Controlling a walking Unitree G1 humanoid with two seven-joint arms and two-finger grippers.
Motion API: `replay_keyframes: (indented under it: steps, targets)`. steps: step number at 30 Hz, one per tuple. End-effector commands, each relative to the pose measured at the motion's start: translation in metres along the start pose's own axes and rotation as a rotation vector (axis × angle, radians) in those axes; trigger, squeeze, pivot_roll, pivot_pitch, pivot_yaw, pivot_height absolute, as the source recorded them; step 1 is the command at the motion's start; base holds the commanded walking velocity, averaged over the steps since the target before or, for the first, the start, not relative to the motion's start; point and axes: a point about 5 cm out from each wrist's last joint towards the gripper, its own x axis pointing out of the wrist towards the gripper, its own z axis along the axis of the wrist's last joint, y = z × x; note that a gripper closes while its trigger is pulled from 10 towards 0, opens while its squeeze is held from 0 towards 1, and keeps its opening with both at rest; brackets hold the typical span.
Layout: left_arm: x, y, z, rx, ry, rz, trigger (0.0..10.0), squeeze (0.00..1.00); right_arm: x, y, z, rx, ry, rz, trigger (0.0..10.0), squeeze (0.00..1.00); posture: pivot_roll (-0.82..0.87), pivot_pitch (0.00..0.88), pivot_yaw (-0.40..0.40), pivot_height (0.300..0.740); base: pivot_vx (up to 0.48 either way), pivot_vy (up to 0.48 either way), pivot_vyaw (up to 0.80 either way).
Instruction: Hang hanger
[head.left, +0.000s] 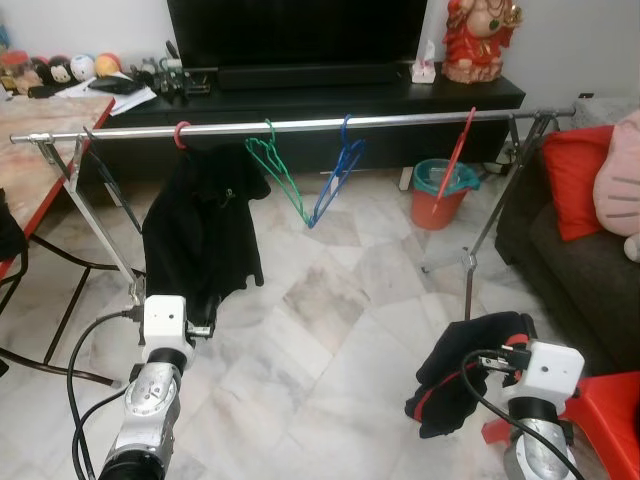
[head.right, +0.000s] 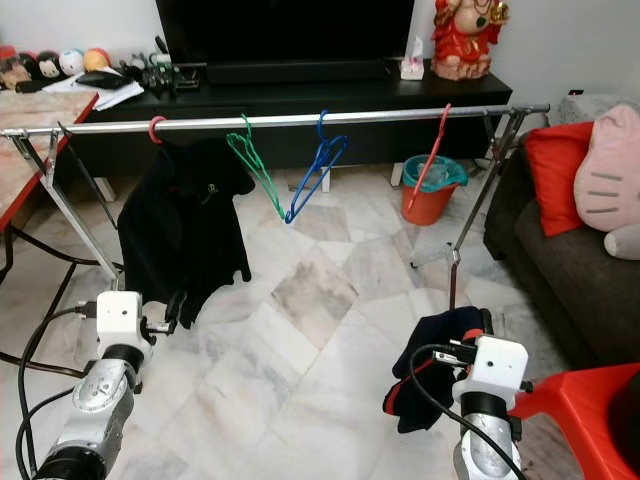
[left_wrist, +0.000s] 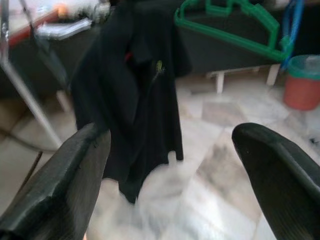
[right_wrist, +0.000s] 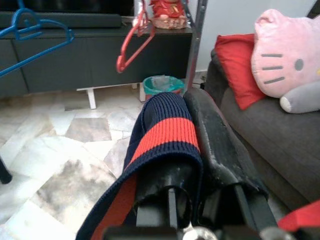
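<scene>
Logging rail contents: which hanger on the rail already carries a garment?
The red-hooked hanger at the rail's left end, holding a black garment; the green, blue and red ones are bare.

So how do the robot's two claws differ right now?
The left gripper is open and holds nothing, facing the black garment on the rail. The right gripper is shut on a dark garment with a red stripe, away from the rail. Both sit low, below the rail.

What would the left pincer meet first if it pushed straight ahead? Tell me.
Probably the black garment hanging from the rail. The left pincer, open, points at the garment's lower edge. The depth is unclear, so it could pass just beneath.
</scene>
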Motion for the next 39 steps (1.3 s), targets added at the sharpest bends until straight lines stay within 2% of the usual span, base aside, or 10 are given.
replay_keyframes:
  steps: [1, 5, 7, 13, 16, 24, 28, 39]
  targets:
    - [0.001, -0.008, 0.010, 0.023, -0.040, -0.031, 10.0, 0.00, 0.003, 0.006, 0.009, 0.004, -0.030, 0.022, 10.0, 0.00, -0.10, 0.000, -0.003, 0.740, 0.000, 0.000, 0.00]
    - [0.000, -0.012, 0.018, 0.017, -0.071, -0.031, 10.0, 0.00, 0.004, 0.006, 0.013, 0.001, -0.026, 0.034, 10.0, 0.00, -0.11, 0.000, -0.005, 0.740, 0.000, 0.000, 0.00]
    - [-0.001, -0.016, 0.018, 0.029, -0.064, -0.053, 10.0, 0.00, 0.006, 0.002, 0.012, 0.028, -0.014, 0.012, 10.0, 0.00, -0.11, 0.000, -0.002, 0.740, 0.000, 0.000, 0.00]
    - [-0.009, -0.021, 0.014, 0.009, -0.039, -0.075, 10.0, 0.00, 0.009, -0.003, 0.014, 0.022, -0.015, -0.007, 10.0, 0.00, -0.13, 0.000, 0.024, 0.740, 0.000, 0.000, 0.00]
    - [-0.013, -0.021, 0.011, 0.037, -0.027, -0.096, 10.0, 0.00, 0.008, -0.001, 0.015, 0.020, -0.012, 0.002, 10.0, 0.00, -0.14, 0.000, 0.022, 0.740, 0.000, 0.000, 0.00]
    - [-0.014, -0.014, 0.010, 0.024, -0.010, -0.056, 10.0, 0.00, 0.010, 0.008, 0.022, 0.028, -0.018, 0.045, 10.0, 0.00, -0.13, 0.000, -0.006, 0.740, 0.000, 0.000, 0.00]
    - [-0.009, -0.016, 0.017, -0.003, -0.018, -0.032, 10.0, 0.00, 0.009, 0.010, 0.019, 0.040, 0.001, 0.045, 10.0, 0.00, -0.09, 0.000, -0.015, 0.740, 0.000, 0.000, 0.00]
    - [-0.011, -0.022, 0.022, -0.031, -0.020, -0.044, 10.0, 0.00, 0.008, 0.020, 0.019, 0.048, 0.023, 0.065, 10.0, 0.00, -0.10, 0.000, -0.011, 0.740, 0.000, 0.000, 0.00]
